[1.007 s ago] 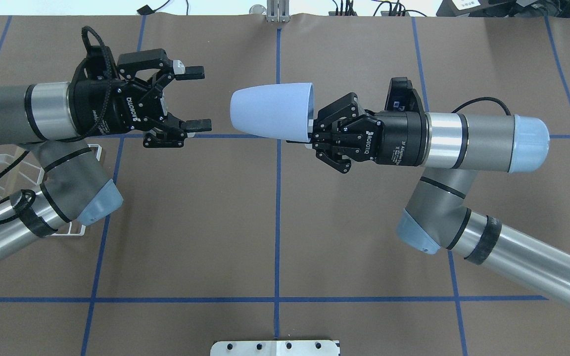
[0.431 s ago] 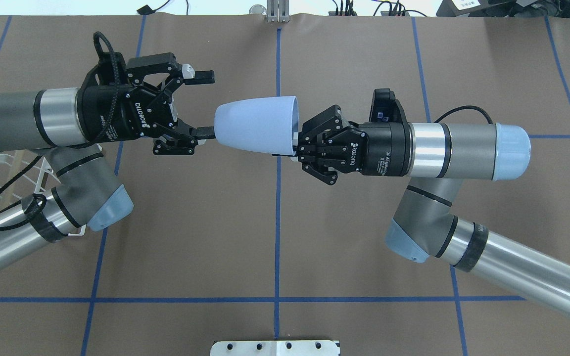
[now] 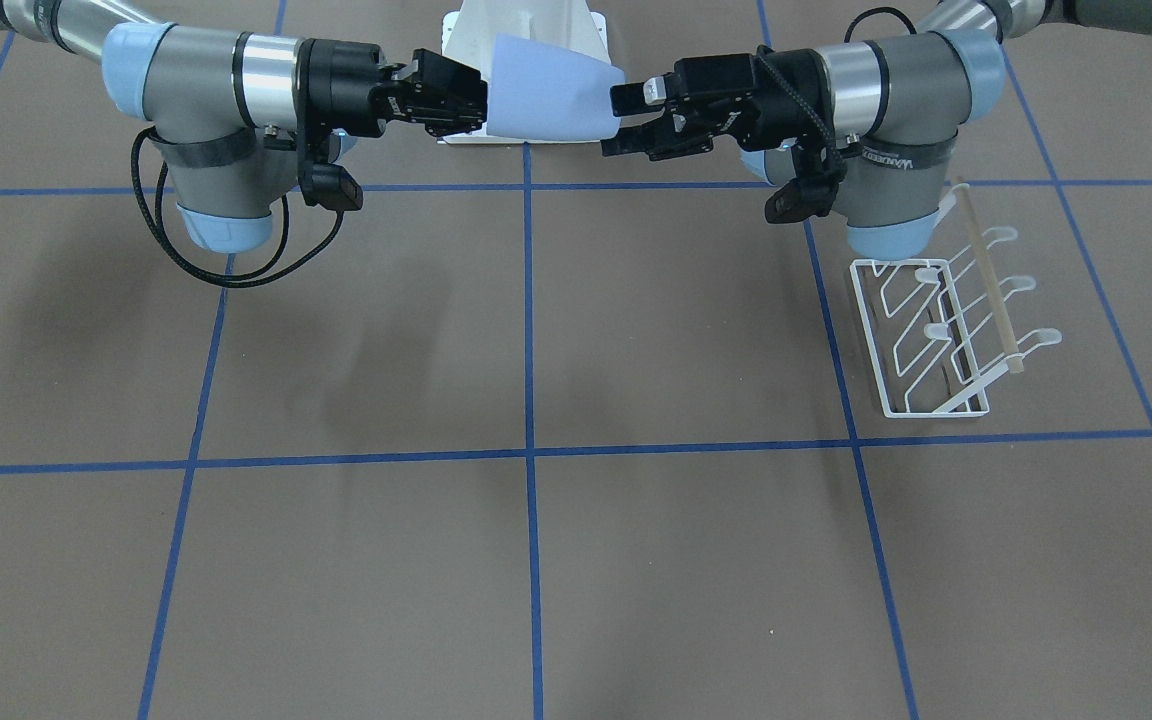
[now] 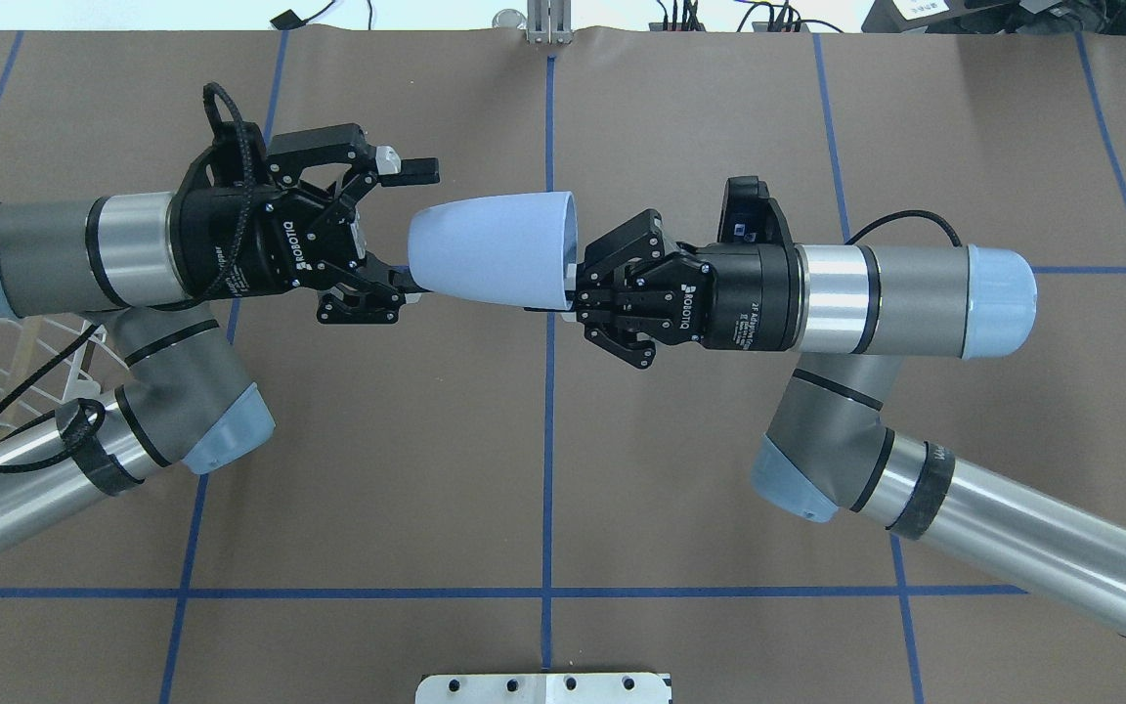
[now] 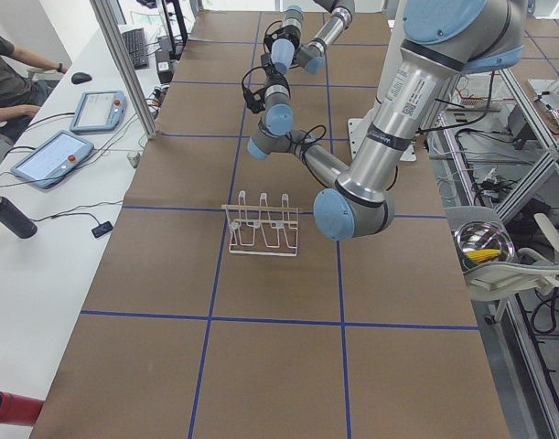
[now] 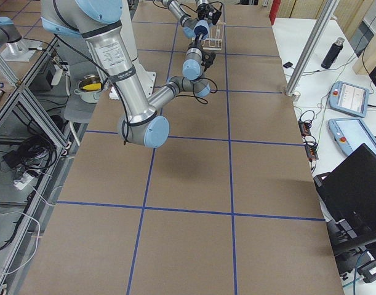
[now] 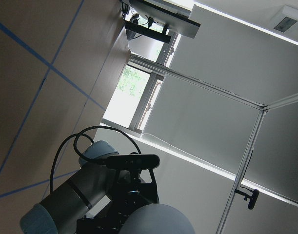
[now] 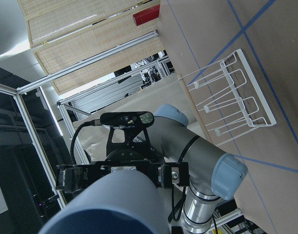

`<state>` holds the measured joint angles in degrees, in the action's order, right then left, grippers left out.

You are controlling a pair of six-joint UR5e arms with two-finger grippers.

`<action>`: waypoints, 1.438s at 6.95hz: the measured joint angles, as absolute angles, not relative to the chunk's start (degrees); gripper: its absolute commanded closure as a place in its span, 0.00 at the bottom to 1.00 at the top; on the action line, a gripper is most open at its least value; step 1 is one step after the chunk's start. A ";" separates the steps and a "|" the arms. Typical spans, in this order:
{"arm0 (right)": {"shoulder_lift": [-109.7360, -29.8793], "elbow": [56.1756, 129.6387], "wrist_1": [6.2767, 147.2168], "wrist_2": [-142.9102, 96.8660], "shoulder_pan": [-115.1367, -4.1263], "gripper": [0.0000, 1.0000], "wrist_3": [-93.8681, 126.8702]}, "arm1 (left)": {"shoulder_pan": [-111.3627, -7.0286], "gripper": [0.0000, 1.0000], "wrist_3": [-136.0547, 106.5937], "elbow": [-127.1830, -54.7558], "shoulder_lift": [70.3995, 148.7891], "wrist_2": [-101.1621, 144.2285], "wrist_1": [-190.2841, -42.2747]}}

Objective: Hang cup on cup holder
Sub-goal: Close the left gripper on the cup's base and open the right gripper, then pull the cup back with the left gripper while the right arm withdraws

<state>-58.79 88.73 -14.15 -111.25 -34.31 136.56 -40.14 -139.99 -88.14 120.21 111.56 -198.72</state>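
Observation:
The pale blue cup (image 4: 490, 246) lies level in the air above the table's middle, base toward the left arm. My right gripper (image 4: 575, 284) is shut on its rim. My left gripper (image 4: 421, 229) is open, its fingers above and below the cup's base; the upper one stands clear of it. In the front-facing view the cup (image 3: 551, 100) hangs between the right gripper (image 3: 471, 105) and the left gripper (image 3: 619, 122). The white wire cup holder (image 3: 936, 330) with its wooden rod stands empty on the table under the left arm, partly hidden in the overhead view (image 4: 55, 342).
The robot's white base (image 3: 526, 30) is behind the cup. A metal plate (image 4: 543, 687) sits at the table's near edge. Blue tape lines grid the brown table. A side table with tablets (image 5: 50, 155) and a seated person is off to one side.
The right arm has carried the cup leftward and the left gripper has moved right, so the cup's base now sits between the left gripper's open fingers.

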 measured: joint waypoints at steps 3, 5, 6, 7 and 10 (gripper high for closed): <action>-58.55 88.25 -14.17 -111.04 -34.28 0.85 136.44 | -39.91 0.78 -140.01 -88.81 120.23 111.53 -198.82; -58.07 88.09 -14.16 -109.67 -33.96 0.00 136.33 | -38.84 1.00 -140.03 -88.67 119.99 111.13 -200.25; -58.12 88.16 -14.24 -108.98 -33.74 0.00 135.61 | -38.05 1.00 -139.99 -87.90 119.75 110.60 -202.30; -58.31 88.31 -14.32 -108.79 -33.67 0.00 134.19 | -37.30 1.00 -140.00 -87.42 119.62 109.86 -203.57; -62.12 88.68 -18.23 -109.54 -34.12 0.00 131.48 | -37.57 1.00 -139.82 -87.36 119.43 109.04 -204.35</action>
<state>-62.12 88.68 -18.23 -109.54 -34.12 131.48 -37.57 -139.82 -87.36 119.43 109.04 -204.35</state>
